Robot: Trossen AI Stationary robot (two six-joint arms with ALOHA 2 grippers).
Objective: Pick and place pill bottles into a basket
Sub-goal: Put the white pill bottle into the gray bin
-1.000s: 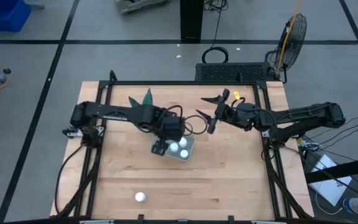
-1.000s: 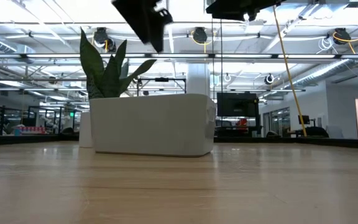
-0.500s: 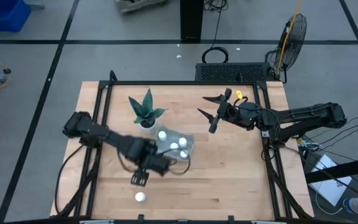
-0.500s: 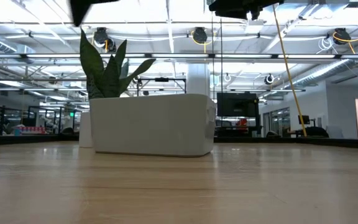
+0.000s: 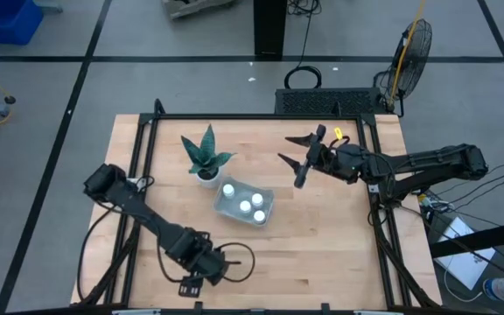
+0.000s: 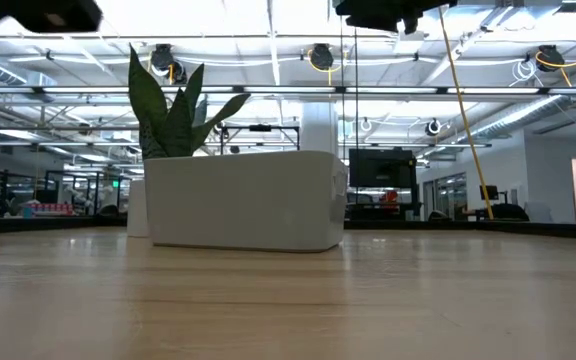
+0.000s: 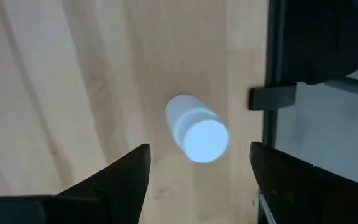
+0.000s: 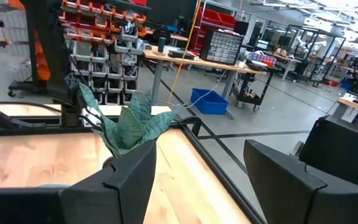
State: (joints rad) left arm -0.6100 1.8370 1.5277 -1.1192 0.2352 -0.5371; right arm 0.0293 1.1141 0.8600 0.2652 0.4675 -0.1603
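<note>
One white pill bottle (image 7: 196,129) stands upright on the wood near the table's near edge. In the high view my left arm hides it. My left gripper (image 5: 194,280) hovers above it, pointing down, open (image 7: 199,152), with one finger on each side of the bottle and clear of it. The pale grey-blue basket (image 5: 268,199) sits at mid-table and holds several white bottles (image 5: 245,206) standing upright. My right gripper (image 5: 290,161) waits open and empty above the table's far right part; it also shows in the right wrist view (image 8: 201,155).
A white pot with a green spiky plant (image 5: 205,164) stands just left of and behind the basket. The table's black frame rail (image 7: 270,93) runs close beside the lone bottle. Bare wood lies between the basket and the near edge.
My left gripper has swung from over the basket toward the table's near edge and now hangs over the lone bottle. The basket and the bottles in it have stayed in place.
</note>
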